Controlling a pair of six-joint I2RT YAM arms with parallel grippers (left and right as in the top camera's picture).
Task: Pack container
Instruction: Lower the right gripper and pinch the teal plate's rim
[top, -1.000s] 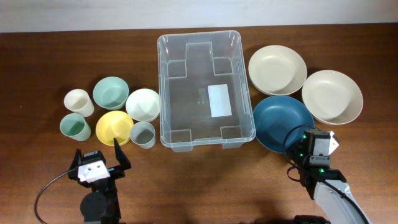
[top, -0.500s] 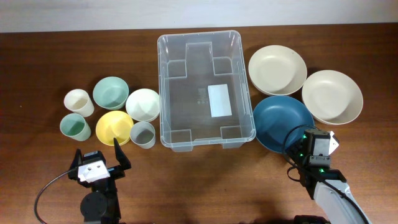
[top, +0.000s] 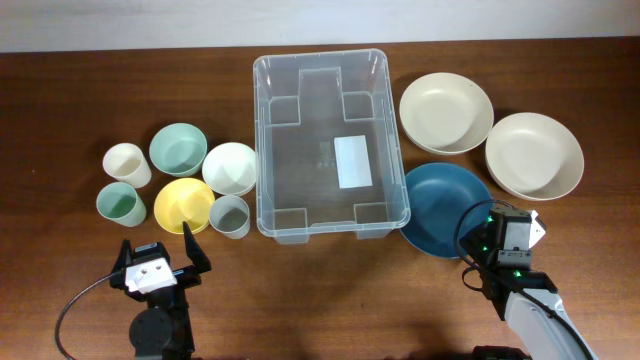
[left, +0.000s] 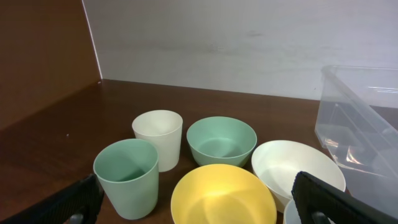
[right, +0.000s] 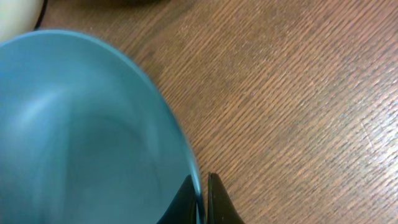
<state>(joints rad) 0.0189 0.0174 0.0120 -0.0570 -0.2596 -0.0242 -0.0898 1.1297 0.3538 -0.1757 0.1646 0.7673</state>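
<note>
Right wrist: the right gripper (right: 200, 186) is pinching the rim of the blue bowl (right: 74, 124) beside the container (top: 300, 170), so thinly it is risking a slip.

Container (top: 305, 150): large, clear plastic rectangular bin with a rounded rim. It stands upright and open-topped at the centre of the bench (top: 320, 290), long axis running front to back. Moulded ridges are visible in the base. A white label (top: 352, 161) lies flat on the floor, right of centre. The left wrist view shows one corner (left: 360, 118).
</note>
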